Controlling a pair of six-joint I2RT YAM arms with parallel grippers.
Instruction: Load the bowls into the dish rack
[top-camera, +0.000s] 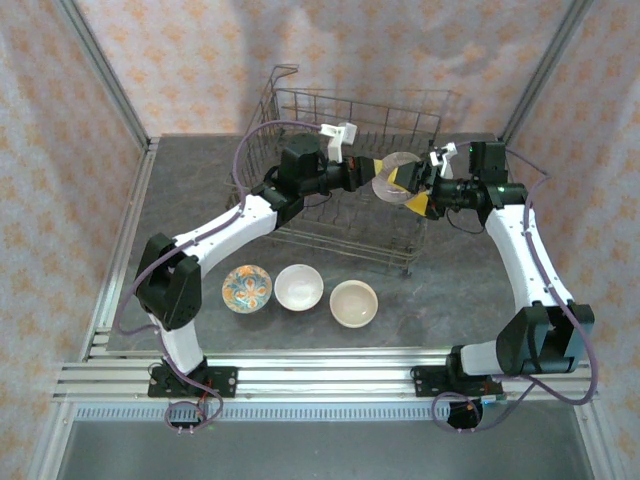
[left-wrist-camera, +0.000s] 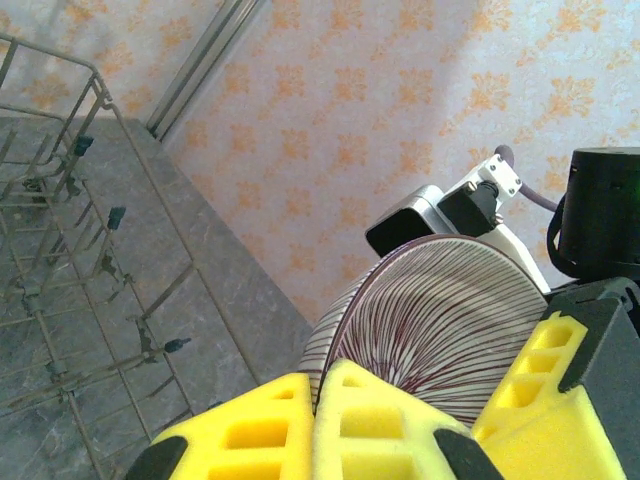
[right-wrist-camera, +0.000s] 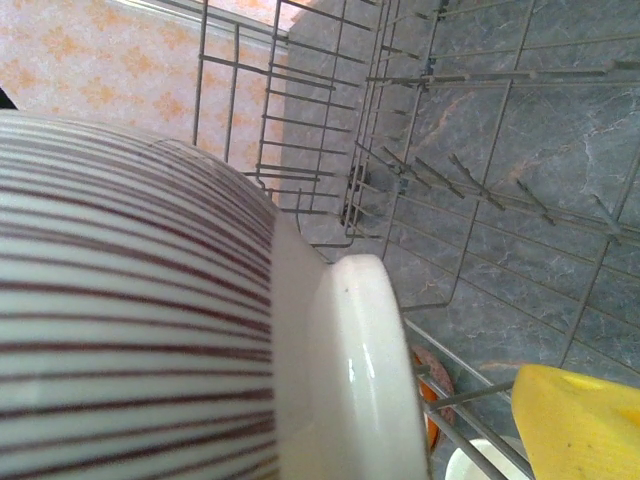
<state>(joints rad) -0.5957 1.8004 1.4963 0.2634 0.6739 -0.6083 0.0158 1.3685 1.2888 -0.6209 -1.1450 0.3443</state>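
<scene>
Bowls: four in sight.

Item 1, striped bowl (top-camera: 400, 172): white with thin dark red lines running out from the foot. It is held on edge in the air over the right part of the dish rack (top-camera: 340, 120), between the two arms. In the left wrist view the bowl (left-wrist-camera: 450, 310) stands with its lined inside toward the camera. In the right wrist view the bowl (right-wrist-camera: 130, 300) takes up the left half, its plain white foot ring turned to the right.

Item 2, floral bowl (top-camera: 246, 288): orange and blue, on the table (top-camera: 200, 200) in front of the rack, leftmost of a row.

Item 3, white bowl (top-camera: 299, 286): just right of the floral one, mouth up.

Item 4, cream bowl (top-camera: 354, 302): right end of the row, near the white one and slightly nearer the arms.

Dish rack: grey wire, tall sides, upright tines (right-wrist-camera: 470, 190) inside; no bowl can be seen in it. Its wire floor (left-wrist-camera: 100, 260) lies below and left of the left arm's yellow pads.

Left gripper (top-camera: 385, 172): clenched on the striped bowl, the yellow pads (left-wrist-camera: 318, 420) pinching its rim.

Right gripper (top-camera: 418, 192): jaws spread wide, just right of the striped bowl. One yellow finger (right-wrist-camera: 575, 420) stands apart from the foot ring.
</scene>
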